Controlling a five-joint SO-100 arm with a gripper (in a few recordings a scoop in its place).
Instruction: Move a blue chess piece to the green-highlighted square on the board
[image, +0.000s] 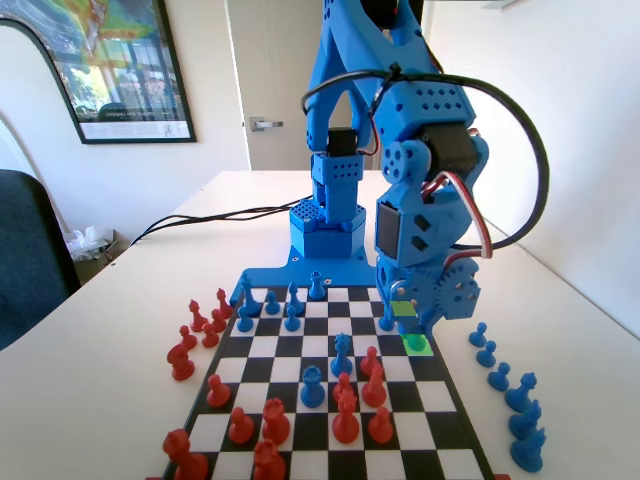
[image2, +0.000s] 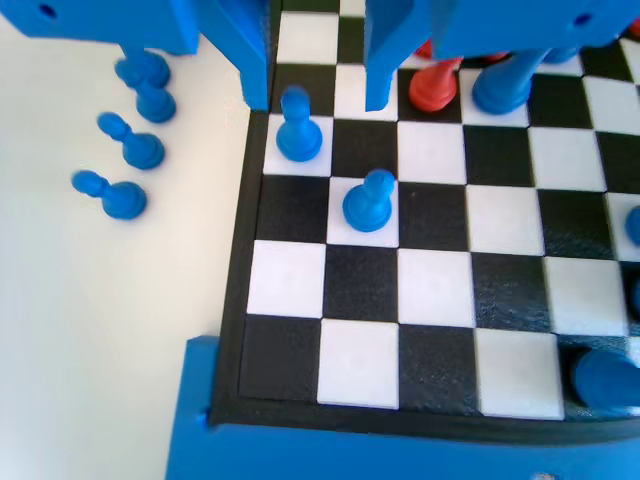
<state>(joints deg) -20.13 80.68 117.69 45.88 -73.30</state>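
Observation:
My gripper is down low over the board's edge column, open, its jaws standing apart. A blue chess piece, a small pawn, stands upright on a light square between and just under the jaw tips, touching neither jaw. In the fixed view the gripper hangs over the green-highlighted square at the right edge of the board, and the pawn's base shows on that square, tinted green. Another blue pawn stands one square diagonally nearer the arm's base.
A red pawn and a blue piece stand just past the right jaw. Blue pieces line the table right of the board, red ones left. A pale yellow square lies behind the green one.

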